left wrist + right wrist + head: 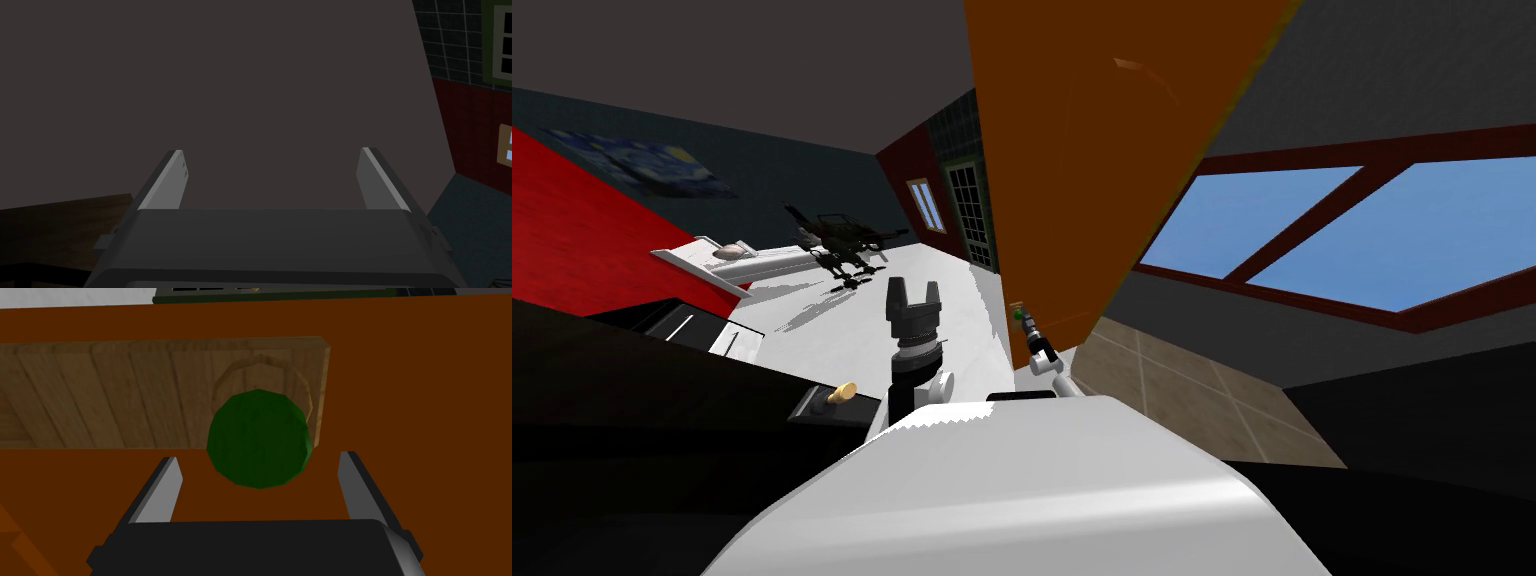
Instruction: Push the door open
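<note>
Orange-brown door (1102,150) stands directly ahead of me, its near edge rising from just above my right arm in the head view. The right gripper (258,458) is the nearer of the two. Its fingers are spread wide and hold nothing. A green knob (258,438) lies straight ahead of that gripper, centred on the gap between the fingers. Most of the knob lies past the tips, and I see no contact with either finger. The knob is mounted on a wooden plate (125,393) fixed flat to the door, with its long axis running down the door away from the knob. The left gripper (272,151) is raised to the left of the door, apart from it, fingers wide and empty. My judgement: the push falls to the right arm, driven straight forward along the gripper's own line onto the knob or the door face beside it.
</note>
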Controlling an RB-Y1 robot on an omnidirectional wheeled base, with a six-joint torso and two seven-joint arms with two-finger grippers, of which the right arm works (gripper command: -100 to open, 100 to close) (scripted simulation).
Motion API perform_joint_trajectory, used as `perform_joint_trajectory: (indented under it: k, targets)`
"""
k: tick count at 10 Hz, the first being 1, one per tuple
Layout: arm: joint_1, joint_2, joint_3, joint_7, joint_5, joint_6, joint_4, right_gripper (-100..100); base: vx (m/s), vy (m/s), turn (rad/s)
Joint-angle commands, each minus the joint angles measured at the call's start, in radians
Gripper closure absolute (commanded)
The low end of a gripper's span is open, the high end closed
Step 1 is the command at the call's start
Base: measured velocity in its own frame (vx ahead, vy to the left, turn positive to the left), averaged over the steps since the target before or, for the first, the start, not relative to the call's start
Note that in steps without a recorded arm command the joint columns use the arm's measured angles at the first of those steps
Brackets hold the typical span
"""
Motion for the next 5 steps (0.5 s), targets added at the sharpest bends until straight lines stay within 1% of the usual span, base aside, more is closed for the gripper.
perform_joint_trajectory:
  k: [1,2,5]
  targets:
    - [0.000,0.000,0.000,0.000,0.000,0.000,0.000,-100,0.060,0.062,-0.001]
    - [0.000,0.000,0.000,0.000,0.000,0.000,0.000,100,-0.007,-0.008,-0.002]
    - [0.000,0.000,0.000,0.000,0.000,0.000,0.000,100,-0.019,-0.018,0.006]
